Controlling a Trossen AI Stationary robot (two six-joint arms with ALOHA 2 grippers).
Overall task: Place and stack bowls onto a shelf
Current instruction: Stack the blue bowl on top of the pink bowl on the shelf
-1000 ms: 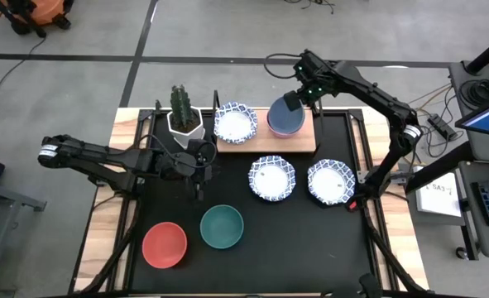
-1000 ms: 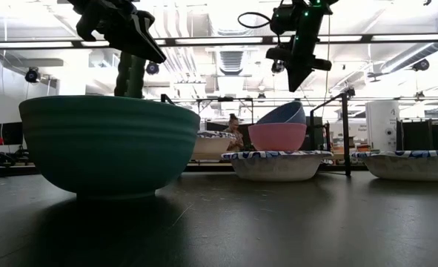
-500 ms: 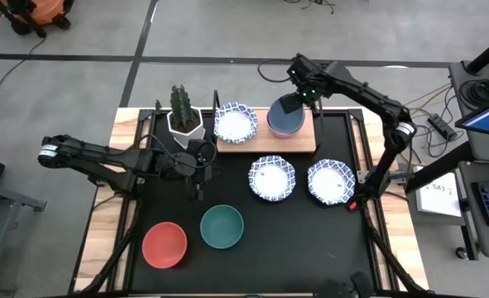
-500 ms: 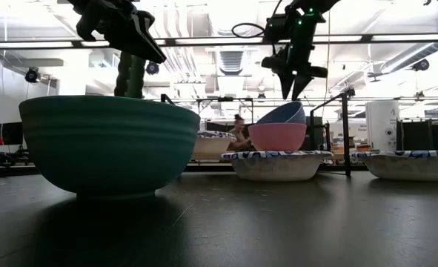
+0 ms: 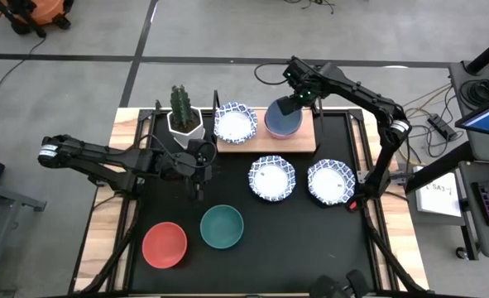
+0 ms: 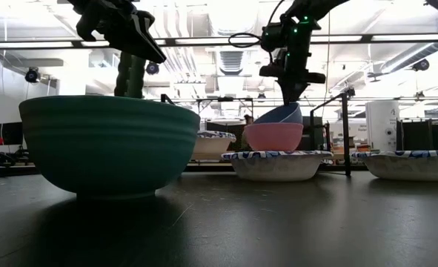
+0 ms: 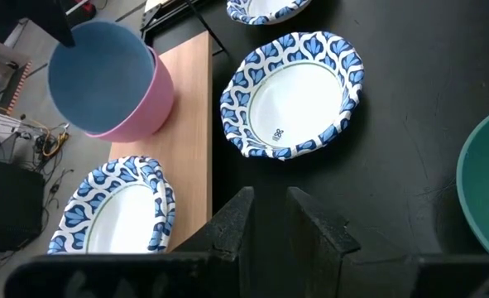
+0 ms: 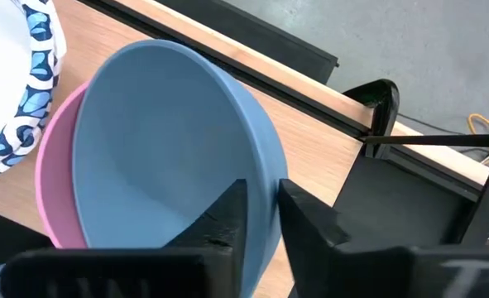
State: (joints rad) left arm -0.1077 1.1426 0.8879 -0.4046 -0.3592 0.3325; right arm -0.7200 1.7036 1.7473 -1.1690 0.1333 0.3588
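**Blue bowl tilted in pink bowl on shelf; right gripper at its rim**

The right gripper (image 5: 287,103) is over the shelf (image 5: 265,142), at the rim of the blue bowl (image 8: 170,157). In its wrist view one finger sits inside the rim and one outside, closed on the wall. This pinch gives control of the tilt while the bowl nests.

The blue bowl sits inside the pink bowl (image 6: 273,136), on the shelf's right part. It leans to one side and is not seated level; the low view shows its rim raised above the pink rim on one side. Judgement: nesting is incomplete, and the grip is kept so the bowl can be settled flat before release.

One patterned bowl (image 5: 235,122) is on the shelf's left part. Two more patterned bowls (image 5: 271,178) (image 5: 331,181) lie on the mat (image 5: 310,240) just in front of the shelf. The green bowl (image 5: 222,227) and red bowl (image 5: 164,245) lie nearer the front, well apart from the shelf.

The left gripper (image 5: 198,165) waits above the mat, near the cactus pot (image 5: 184,122), fingers slightly apart and empty.
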